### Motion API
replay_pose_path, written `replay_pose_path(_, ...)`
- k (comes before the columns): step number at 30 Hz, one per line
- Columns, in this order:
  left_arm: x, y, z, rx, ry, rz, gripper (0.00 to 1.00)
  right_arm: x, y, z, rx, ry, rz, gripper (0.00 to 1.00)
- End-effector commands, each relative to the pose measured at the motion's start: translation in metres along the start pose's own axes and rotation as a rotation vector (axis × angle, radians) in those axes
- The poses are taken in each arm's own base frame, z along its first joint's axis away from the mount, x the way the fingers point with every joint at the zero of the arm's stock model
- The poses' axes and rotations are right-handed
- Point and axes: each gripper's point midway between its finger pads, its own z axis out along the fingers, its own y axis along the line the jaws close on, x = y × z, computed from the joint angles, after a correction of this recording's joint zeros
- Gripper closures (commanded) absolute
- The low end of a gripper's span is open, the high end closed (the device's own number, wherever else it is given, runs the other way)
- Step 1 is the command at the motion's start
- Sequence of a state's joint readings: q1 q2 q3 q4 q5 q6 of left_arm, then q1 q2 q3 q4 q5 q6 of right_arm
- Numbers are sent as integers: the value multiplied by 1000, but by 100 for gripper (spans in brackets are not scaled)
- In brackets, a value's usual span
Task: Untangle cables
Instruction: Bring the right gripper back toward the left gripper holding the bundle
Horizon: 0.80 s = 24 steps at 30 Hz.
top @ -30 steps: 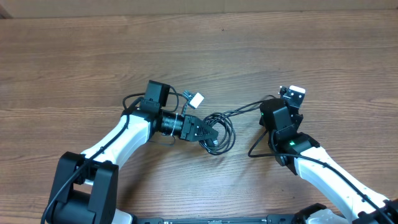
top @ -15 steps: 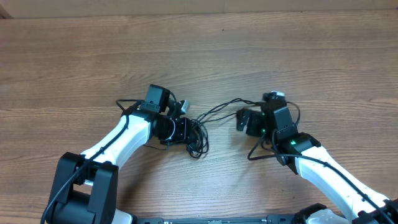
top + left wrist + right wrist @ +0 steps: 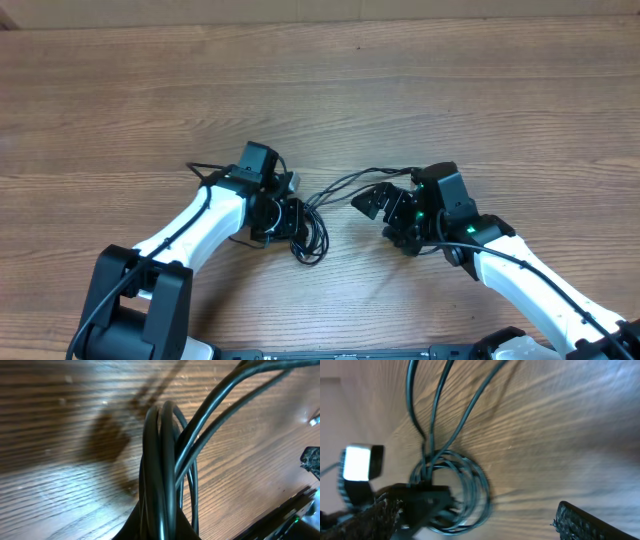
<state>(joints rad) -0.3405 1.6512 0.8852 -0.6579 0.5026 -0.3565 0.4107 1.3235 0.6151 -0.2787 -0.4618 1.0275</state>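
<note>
1. Cables (image 3: pixel 311 238): thin black cords bunched into one small coil. It sits at the tip of the left gripper (image 3: pixel 297 222), on the wooden table (image 3: pixel 450 90). Loose strands leave the coil and run toward the right gripper (image 3: pixel 385 215), passing just beside its far finger.
2. Left gripper: clamped tight on the coil. In the right wrist view its dark tips pinch the coil's near edge.
3. Right gripper: jaws spread wide, holding nothing. The coil lies ahead of it, apart from both fingers (image 3: pixel 590 522).
4. Markings: a white block (image 3: pixel 357 462) on the left arm is glared out, so any lettering is unreadable. A green light (image 3: pixel 468 230) glows on the right arm.
5. Obscured:
   - The strands overlap too closely to count the cords in the coil.
   - Their far ends disappear under the right arm.
   - The left wrist view shows the bundle, its own fingers cut off.
</note>
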Motion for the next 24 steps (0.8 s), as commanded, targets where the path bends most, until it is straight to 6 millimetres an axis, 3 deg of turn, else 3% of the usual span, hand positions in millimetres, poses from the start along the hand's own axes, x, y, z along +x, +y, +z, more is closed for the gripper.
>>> replay_pose_path(1,0,-15,1,-6,-20,132,96,10,15,6,-29,21,140,0)
replay_pose_path(4,0,-20,4,-21,-27,167,96,5,12,14,3,-46,147,0)
replay_pose_path(9,2,-23,3,-63,-44,206,96,-2,0,27,47,-86,303,0)
replay_pose_path(14,3,-33,-6,-67,-82,276,96,-25,7,39,-3,-167,287,0)
replay_pose_path(19,9,-45,-15,-57,-99,362,96,-32,24,41,-76,-184,260,1)
replay_pose_path(22,16,-48,-15,-60,-83,399,96,-33,26,41,-81,-185,258,16)
replay_pose_path(24,18,-48,-13,-72,-78,410,96,-32,26,41,-81,-181,258,34)
